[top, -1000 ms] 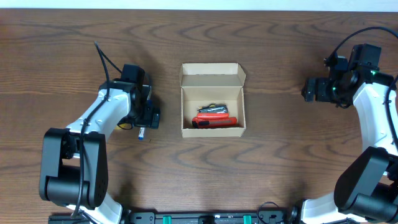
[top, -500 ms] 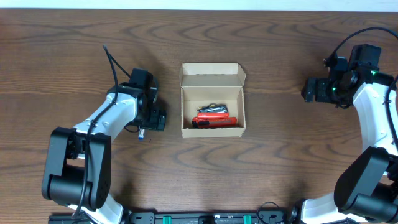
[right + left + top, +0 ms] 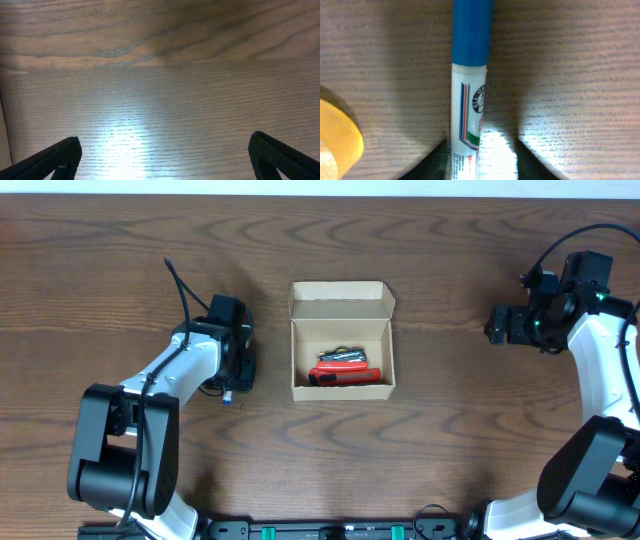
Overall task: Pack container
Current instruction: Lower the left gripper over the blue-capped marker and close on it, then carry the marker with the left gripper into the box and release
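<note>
Left gripper (image 3: 480, 172) is closing, straddling the marker (image 3: 469, 100), which is running bottom-to-top in the wrist frame. Box (image 3: 340, 305) is sitting just right in overhead. Right gripper (image 3: 165, 157) is idling wide open, empty.

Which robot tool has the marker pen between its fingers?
The left tool: the blue-capped marker lies between its closing fingers. The right tool has nothing between its fingers.
</note>
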